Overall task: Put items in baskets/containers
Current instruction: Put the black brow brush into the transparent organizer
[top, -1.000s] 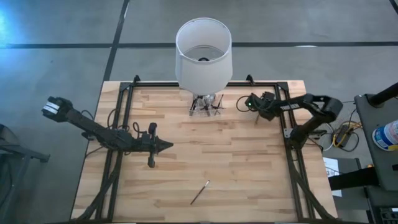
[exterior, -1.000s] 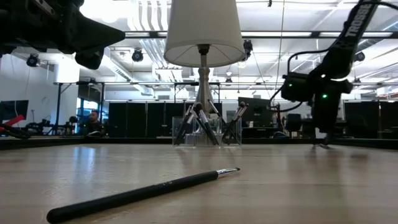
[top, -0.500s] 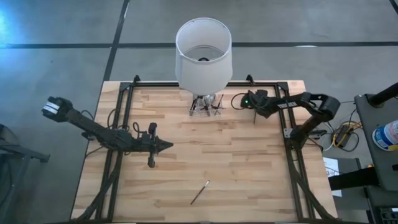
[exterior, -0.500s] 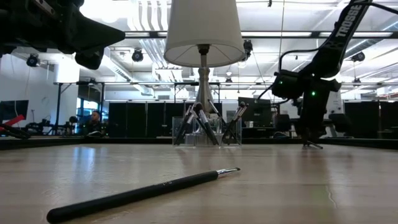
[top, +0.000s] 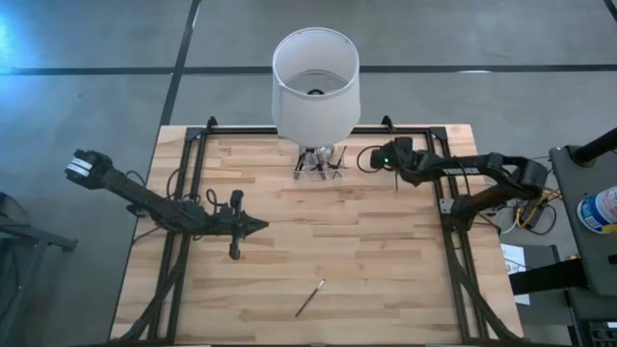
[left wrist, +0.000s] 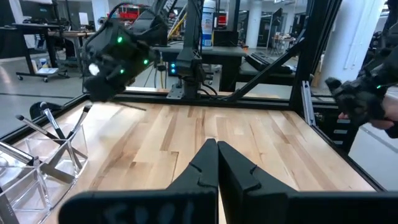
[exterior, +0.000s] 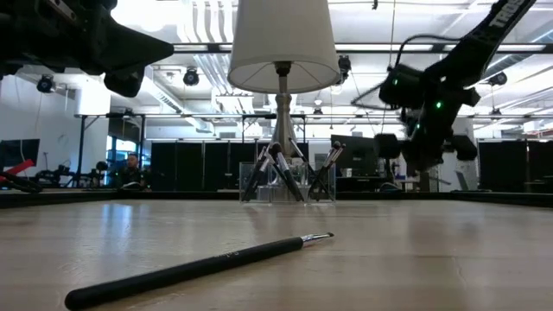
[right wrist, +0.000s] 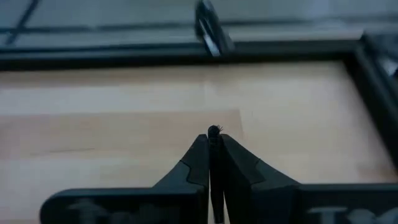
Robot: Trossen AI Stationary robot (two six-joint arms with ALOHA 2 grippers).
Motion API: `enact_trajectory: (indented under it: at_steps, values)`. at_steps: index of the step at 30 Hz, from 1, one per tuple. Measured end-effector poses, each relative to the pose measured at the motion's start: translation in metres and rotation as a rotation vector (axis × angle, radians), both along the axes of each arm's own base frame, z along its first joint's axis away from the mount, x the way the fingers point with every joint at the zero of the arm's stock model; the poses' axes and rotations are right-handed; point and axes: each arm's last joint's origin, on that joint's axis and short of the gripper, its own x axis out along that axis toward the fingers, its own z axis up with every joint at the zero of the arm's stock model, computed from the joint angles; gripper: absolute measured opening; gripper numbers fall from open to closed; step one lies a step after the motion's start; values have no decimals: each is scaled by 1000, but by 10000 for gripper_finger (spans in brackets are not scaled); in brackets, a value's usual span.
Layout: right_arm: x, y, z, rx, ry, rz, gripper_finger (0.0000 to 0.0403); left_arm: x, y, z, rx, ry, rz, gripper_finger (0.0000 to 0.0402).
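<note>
Right gripper [top: 396, 180] has lifted off the table, fingers pinching a thin dark brush [right wrist: 214, 134], clear holder [top: 320, 165] just left in frame.

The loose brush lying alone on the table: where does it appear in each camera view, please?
High view: loose brush near the front edge, centre, lying diagonally.
Low view: the brush fills the foreground, bristle tip towards the right.
Left wrist view: not in it.
Right wrist view: not in it; only a brush tip pinched between the right gripper's fingers.
Shared landmark: the clear holder full of brushes under the white lampshade, also in the low view.
</note>
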Motion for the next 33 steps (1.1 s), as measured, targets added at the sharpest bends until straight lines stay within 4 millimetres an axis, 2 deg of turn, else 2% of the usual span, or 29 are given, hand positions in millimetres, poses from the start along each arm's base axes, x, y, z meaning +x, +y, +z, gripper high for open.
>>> enact_trajectory:
  at_steps: [3,6,13,15,19,23,27,30,33]
  values:
    - [2,14,13,-84,19,55,15,0,0,-1,-6,5,11,0]
    - [4,39,21,-177,28,122,15,0,1,-1,-19,6,36,0]
    - [15,119,29,-455,-176,271,14,0,3,-1,9,7,46,0]
    - [23,143,31,-539,-258,287,14,0,4,-1,8,6,51,0]
    - [46,177,30,-636,-271,319,14,-1,9,-2,4,-13,73,0]
    - [85,188,21,-656,-244,486,14,-9,17,-9,-17,-47,100,0]
    - [124,188,14,-777,-306,787,13,-19,25,-17,-48,-84,91,0]
    - [139,181,11,-876,-358,978,13,-26,28,-19,-55,-105,76,0]
    - [148,165,15,-887,-413,1034,13,-28,29,-18,-41,-110,71,0]
